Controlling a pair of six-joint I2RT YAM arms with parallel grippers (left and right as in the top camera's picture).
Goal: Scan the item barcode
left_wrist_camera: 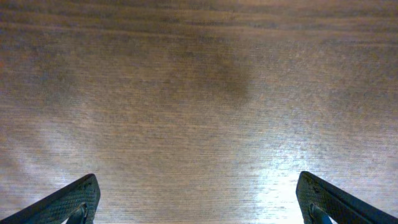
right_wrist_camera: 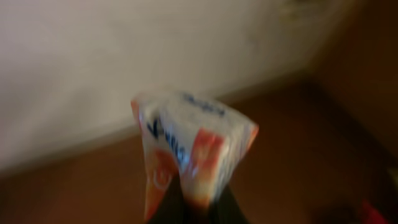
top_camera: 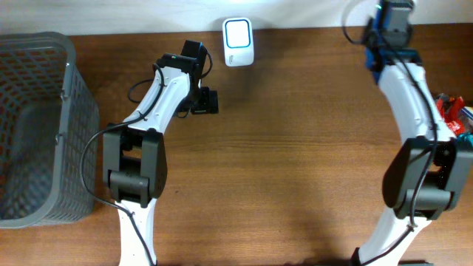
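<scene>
Pinching the packet (right_wrist_camera: 189,146) at the worktop's (top_camera: 295,148) 1 o'clock, the right hand (right_wrist_camera: 191,202) is swinging it fast, away from the scanner (top_camera: 238,42) at 12 o'clock; the left hand (left_wrist_camera: 199,202) is gaping wide.

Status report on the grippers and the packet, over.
Left gripper open, empty, above table. Right gripper shut on packet. Scanner face uncovered.

Shop-checkout setup on a wooden table (top_camera: 295,148), white barcode scanner (top_camera: 239,42), grey shopping basket (top_camera: 83,125), packaged snacks (top_camera: 452,114).
</scene>
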